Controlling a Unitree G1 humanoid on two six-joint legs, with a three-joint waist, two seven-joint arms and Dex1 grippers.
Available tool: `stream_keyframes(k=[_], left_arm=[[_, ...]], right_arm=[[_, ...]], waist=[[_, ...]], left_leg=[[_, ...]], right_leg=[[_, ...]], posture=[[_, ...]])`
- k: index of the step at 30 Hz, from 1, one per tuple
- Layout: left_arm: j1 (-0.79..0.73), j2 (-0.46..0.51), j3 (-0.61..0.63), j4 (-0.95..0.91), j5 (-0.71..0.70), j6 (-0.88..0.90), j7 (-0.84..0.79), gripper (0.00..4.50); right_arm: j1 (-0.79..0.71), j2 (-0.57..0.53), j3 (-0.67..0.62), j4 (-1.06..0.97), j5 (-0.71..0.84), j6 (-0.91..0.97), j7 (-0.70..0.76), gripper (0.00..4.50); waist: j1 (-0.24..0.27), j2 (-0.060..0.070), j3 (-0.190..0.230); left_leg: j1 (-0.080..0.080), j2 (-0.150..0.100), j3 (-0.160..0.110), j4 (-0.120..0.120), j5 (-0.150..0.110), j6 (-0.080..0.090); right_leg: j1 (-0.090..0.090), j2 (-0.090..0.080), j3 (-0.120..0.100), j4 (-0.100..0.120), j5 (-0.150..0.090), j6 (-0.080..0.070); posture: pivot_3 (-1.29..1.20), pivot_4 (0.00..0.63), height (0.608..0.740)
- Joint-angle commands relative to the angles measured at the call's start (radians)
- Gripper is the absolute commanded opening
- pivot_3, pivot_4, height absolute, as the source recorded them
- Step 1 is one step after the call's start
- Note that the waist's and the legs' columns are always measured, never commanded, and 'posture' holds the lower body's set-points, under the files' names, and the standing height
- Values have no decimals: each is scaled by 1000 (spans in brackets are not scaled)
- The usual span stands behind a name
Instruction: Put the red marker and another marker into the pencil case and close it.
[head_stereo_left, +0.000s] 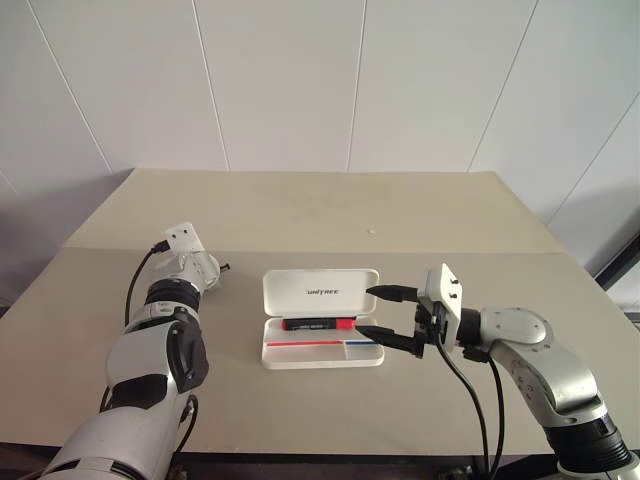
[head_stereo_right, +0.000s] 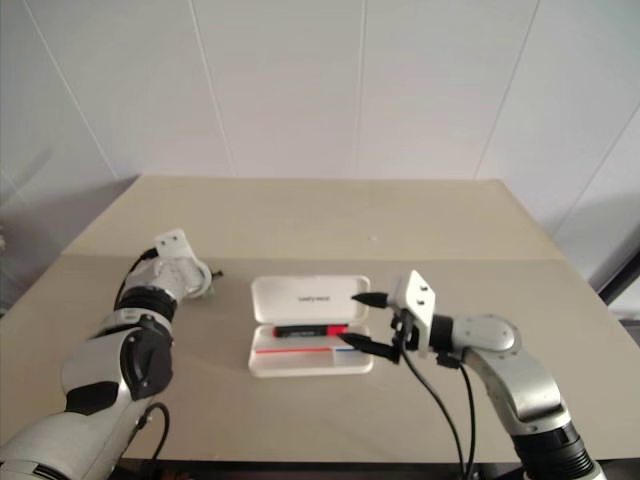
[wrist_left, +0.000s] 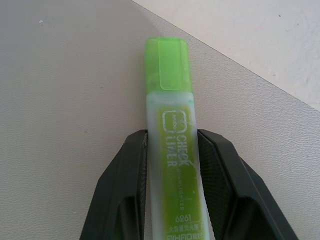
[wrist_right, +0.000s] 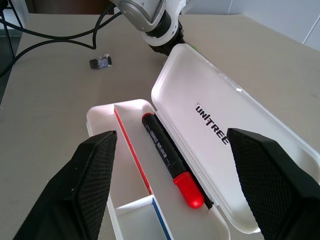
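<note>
One marker, the red marker (wrist_right: 172, 165), is already laid in the tray of the open pencil case (head_stereo_left: 320, 292) mid-table. The light green marker (wrist_left: 172, 145) is pinched by the left gripper (wrist_left: 172, 150) nearer the table's left edge; slippage is risked if gripped off-centre. The right gripper (head_stereo_left: 385, 315) is held spread beside the case.

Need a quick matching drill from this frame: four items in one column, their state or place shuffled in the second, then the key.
Items:
1. red marker
2. green marker
3. pencil case
4. right gripper

States:
A. lid open, lying on the table
B. clamped between the left gripper's fingers
C. open, at the case's end, holding nothing
D. lying in the tray along the hinge side

Pairs: 1-D, 2-B, 3-A, 4-C
</note>
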Motion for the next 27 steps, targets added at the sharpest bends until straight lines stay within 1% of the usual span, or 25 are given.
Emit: stream_keyframes(k=[1, 8, 12, 15, 18, 25, 27], left_arm=[[24, -13, -50, 45, 25, 49, -44, 1150], [18, 23, -124, -9, 53, 97, -118, 1150], [28, 58, -174, -65, 75, 158, -179, 1150], [46, 76, -187, -118, 76, 201, -209, 1150], [82, 96, -206, -215, 70, 276, -268, 1150], [207, 145, -241, -517, 54, 461, -398, 1150], [244, 157, -249, -601, 45, 486, -443, 1150]], right_arm=[[-12, 3, -15, -25, 7, -14, -11, 4500], [-10, -2, -21, -25, 7, -13, -13, 4500], [-9, -5, -24, -22, 7, -14, -13, 4500], [-10, -7, -26, -20, 6, -15, -12, 4500], [-8, -9, -29, -23, 6, -14, -12, 4500], [-9, -15, -34, -20, 6, -14, -8, 4500], [-9, -16, -35, -19, 7, -14, -7, 4500]], waist=[[1, 0, 0], [1, 0, 0], [-1, 0, 0], [-3, 0, 0], [-7, 0, 0], [-9, -1, 0], [-8, -1, 0]], left_leg=[[0, 0, 0, 0, 0, 0], [-1, 0, 0, 0, 0, 0], [-1, 0, 0, -1, 0, 0], [-2, 0, 0, -2, 0, 0], [-2, 0, 0, -2, 0, 0], [-2, 0, 0, -2, 0, 0], [-2, 1, 0, -2, 0, 0]], right_leg=[[0, 0, 0, 0, 0, 0], [0, 0, 0, -1, 0, 0], [-1, 0, 0, -1, 0, 0], [-1, 0, 0, -2, 0, 0], [-2, 0, 0, -2, 0, 0], [-3, 0, 1, -1, 0, 0], [-3, 0, 1, -1, 0, 0]], posture=[[0, 150, 740], [0, 150, 740], [0, 150, 740], [0, 150, 740], [0, 150, 740], [0, 150, 740], [0, 150, 740]])
